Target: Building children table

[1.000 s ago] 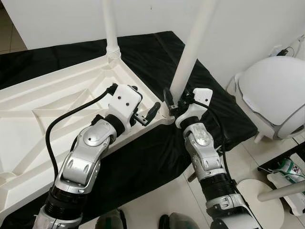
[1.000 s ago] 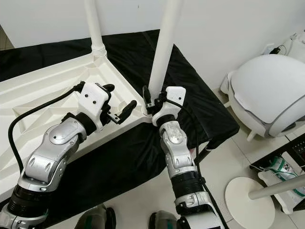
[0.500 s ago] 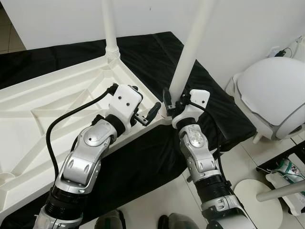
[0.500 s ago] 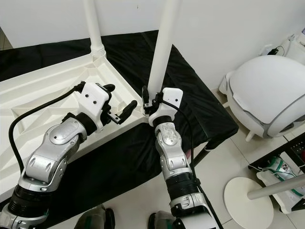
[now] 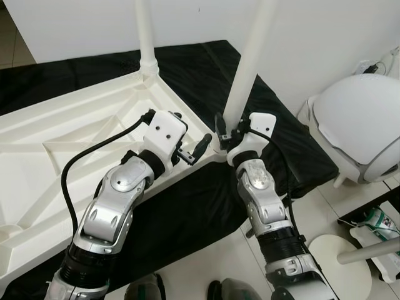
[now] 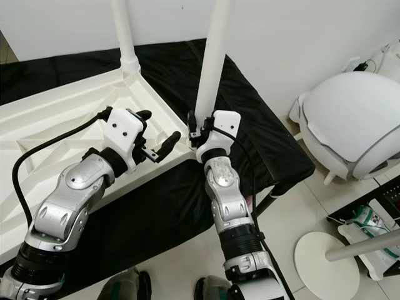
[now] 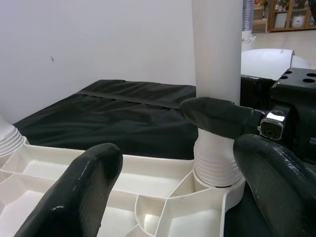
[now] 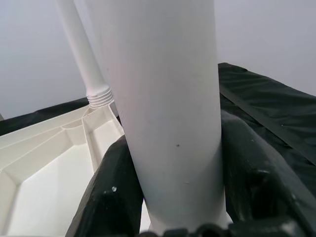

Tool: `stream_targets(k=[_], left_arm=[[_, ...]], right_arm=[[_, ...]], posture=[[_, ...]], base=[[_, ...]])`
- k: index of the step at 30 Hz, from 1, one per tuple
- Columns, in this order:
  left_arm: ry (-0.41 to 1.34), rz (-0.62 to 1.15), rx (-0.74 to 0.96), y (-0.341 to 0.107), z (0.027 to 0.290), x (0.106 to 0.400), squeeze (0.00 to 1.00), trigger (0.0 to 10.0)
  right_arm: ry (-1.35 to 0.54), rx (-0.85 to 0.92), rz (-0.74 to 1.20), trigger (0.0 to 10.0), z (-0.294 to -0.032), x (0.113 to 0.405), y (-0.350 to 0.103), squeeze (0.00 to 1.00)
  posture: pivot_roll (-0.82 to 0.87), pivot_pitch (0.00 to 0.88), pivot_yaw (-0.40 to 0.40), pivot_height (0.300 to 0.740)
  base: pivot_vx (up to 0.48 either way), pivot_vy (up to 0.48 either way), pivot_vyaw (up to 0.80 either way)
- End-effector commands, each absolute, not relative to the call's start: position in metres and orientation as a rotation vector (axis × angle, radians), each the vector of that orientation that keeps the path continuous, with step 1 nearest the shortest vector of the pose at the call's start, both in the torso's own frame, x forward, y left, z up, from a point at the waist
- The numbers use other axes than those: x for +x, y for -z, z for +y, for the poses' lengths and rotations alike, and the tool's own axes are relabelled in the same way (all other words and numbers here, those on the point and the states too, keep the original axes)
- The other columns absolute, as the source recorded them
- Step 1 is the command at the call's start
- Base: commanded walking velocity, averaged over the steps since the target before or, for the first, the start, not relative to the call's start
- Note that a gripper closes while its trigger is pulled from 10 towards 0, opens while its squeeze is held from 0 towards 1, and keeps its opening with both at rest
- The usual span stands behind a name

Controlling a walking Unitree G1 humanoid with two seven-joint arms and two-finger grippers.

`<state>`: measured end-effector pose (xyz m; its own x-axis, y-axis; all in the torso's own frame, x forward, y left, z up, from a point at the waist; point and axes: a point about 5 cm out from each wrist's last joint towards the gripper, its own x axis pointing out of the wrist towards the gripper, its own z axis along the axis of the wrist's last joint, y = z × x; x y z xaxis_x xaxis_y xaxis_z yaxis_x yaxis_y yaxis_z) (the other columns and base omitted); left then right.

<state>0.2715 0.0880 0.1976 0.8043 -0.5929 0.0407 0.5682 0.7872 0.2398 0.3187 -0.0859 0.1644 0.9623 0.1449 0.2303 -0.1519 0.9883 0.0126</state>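
Note:
A white plastic table top [image 5: 75,144] lies upside down on a black cloth [image 5: 187,212]. One white leg [image 5: 146,37] stands in its far corner. A second white leg [image 5: 249,69] stands upright in the near right corner socket [image 7: 217,168]. My right gripper [image 5: 226,132] is shut on this leg just above the socket, and its black fingers [image 8: 252,168] press on both sides of it. My left gripper [image 5: 189,131] hangs open over the table top's edge just left of that corner, with nothing between its fingers [image 7: 94,182].
A white wall runs close behind the table. A large rounded white pod [image 5: 359,125] stands on the tiled floor at the right, with a white round-based stand [image 5: 337,256] in front of it. The cloth's edge drops off beside my right arm.
My right forearm has swung slightly left, still gripping the leg, which now stands a touch more upright. The left arm has stayed where it was.

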Motion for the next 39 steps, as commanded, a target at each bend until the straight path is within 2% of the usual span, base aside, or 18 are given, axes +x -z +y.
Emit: stream_targets(k=[1, 19, 24, 25, 26, 39], left_arm=[[0.633, -0.114, 0.225, -0.197, 0.086, 0.272, 0.0, 10.0], [0.633, -0.112, 0.222, -0.197, 0.087, 0.272, 0.0, 10.0], [0.645, -0.118, 0.193, -0.2, 0.085, 0.273, 0.0, 10.0], [0.647, -0.123, 0.188, -0.201, 0.084, 0.274, 0.63, 10.0], [0.648, -0.125, 0.176, -0.202, 0.084, 0.275, 1.0, 10.0], [0.741, -0.214, 0.069, -0.231, 0.055, 0.288, 1.0, 10.0]], right_arm=[[-0.104, 0.017, -0.254, 10.0, -0.095, 0.321, -0.172, 0.0], [-0.102, 0.026, -0.259, 10.0, -0.096, 0.319, -0.175, 0.0], [-0.084, 0.007, -0.233, 10.0, -0.103, 0.321, -0.168, 0.0], [-0.074, 0.002, -0.233, 10.0, -0.107, 0.323, -0.169, 0.0], [-0.065, 0.0, -0.232, 10.0, -0.109, 0.324, -0.169, 0.0], [-0.009, -0.062, -0.242, 10.0, -0.138, 0.34, -0.176, 0.0]], posture=[[0.0, 0.028, -0.032, 0.74], [0.0, 0.034, -0.03, 0.74], [0.0, 0.037, -0.03, 0.74], [0.0, 0.037, -0.03, 0.74], [0.01, 0.039, -0.031, 0.74], [-0.01, 0.038, -0.027, 0.74]], base=[[0.0, 0.0, 0.0], [0.0, 0.0, 0.0], [0.0, 0.0, 0.0], [0.0, 0.0, 0.0], [0.0, 0.0, 0.0], [0.0, 0.0, 0.0]])
